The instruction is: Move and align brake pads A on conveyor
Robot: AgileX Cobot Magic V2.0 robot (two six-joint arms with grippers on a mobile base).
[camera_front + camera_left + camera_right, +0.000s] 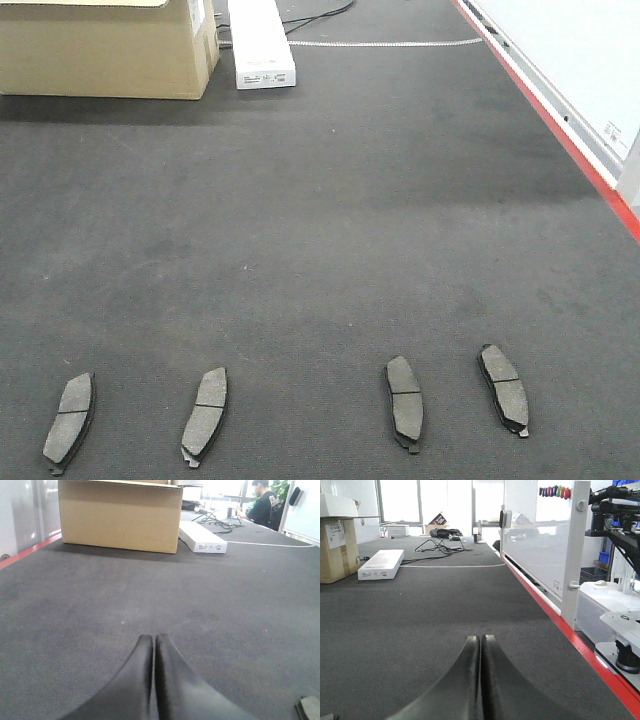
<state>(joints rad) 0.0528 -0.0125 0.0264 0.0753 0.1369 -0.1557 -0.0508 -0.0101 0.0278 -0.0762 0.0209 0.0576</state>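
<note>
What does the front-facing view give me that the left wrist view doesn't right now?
Only the front-facing view shows all four brake pads, lying in a rough row across the near part of the belt, each apart from the others.

Only the left wrist view shows the left gripper, its fingers together with nothing between them, and a seated person far off. A dark object at its bottom right corner cannot be identified.

Both show the conveyor, the cardboard box and the white box.
</note>
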